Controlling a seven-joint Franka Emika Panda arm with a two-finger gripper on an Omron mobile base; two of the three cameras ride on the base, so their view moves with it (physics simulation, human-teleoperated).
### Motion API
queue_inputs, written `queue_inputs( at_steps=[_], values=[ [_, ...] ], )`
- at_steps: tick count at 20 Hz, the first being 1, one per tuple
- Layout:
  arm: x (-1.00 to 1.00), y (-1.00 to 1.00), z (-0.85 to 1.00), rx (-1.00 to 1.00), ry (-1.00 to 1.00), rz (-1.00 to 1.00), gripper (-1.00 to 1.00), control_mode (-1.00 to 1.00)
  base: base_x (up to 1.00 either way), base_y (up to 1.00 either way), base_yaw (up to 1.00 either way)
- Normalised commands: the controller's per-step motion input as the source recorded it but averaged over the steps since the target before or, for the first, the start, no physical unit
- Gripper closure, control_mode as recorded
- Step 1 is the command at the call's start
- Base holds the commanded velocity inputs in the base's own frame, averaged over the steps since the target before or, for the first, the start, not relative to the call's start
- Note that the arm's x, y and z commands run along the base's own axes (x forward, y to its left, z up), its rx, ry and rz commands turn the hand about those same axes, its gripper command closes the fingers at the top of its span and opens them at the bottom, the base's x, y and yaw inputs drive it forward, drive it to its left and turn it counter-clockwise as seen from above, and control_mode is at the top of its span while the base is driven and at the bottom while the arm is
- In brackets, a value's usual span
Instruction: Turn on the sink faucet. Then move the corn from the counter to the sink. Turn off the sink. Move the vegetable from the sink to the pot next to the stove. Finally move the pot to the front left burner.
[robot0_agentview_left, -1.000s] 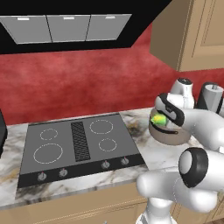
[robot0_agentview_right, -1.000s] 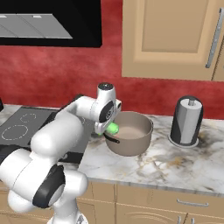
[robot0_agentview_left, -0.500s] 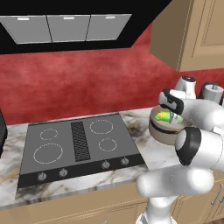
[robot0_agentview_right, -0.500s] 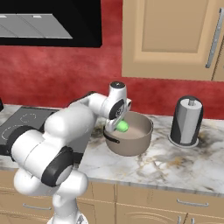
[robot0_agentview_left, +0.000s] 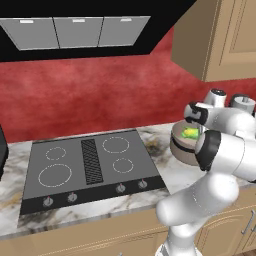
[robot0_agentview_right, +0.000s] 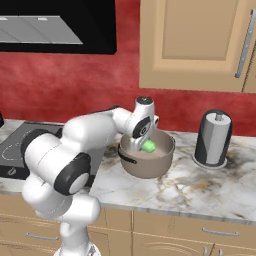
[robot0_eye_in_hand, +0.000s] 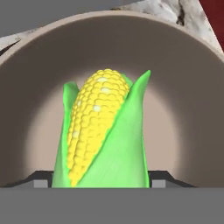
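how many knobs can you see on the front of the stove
4: two knobs sit at the front left of the stove, two at the front right. None seem hidden.

Corn (robot0_eye_in_hand: 103, 135) base and gripper (robot0_eye_in_hand: 99, 181) tips behind the bottom edge.

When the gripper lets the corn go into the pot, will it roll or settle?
The corn is rounded and tapered, so it would probably roll a little. The pot has tall walls all round, which should stop it. It looks stiff, unlikely to flop.
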Motion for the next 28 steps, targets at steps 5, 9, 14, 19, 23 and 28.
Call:
queue_inputs(
  at_steps=[5, 9, 14, 19, 23, 28],
  values=[
    [0.22, -0.23, -0.21, 0.00, 0.00, 0.00, 1.00, -1.00, 0.00, 0.00, 0.00],
    [0.26, -0.17, -0.18, 0.00, 0.01, 0.00, 1.00, -1.00, 0.00, 0.00, 0.00],
    [0.18, -0.05, -0.15, 0.00, 0.05, 0.00, 1.00, -1.00, 0.00, 0.00, 0.00],
    [0.21, 0.00, -0.10, 0.00, 0.07, 0.00, 1.00, -1.00, 0.00, 0.00, 0.00],
    [0.02, 0.00, -0.09, 0.00, 0.07, 0.00, 1.00, -1.00, 0.00, 0.00, 0.00],
    [0.01, 0.00, -0.15, 0.00, 0.01, 0.00, 1.00, -1.00, 0.00, 0.00, 0.00]
  ],
)
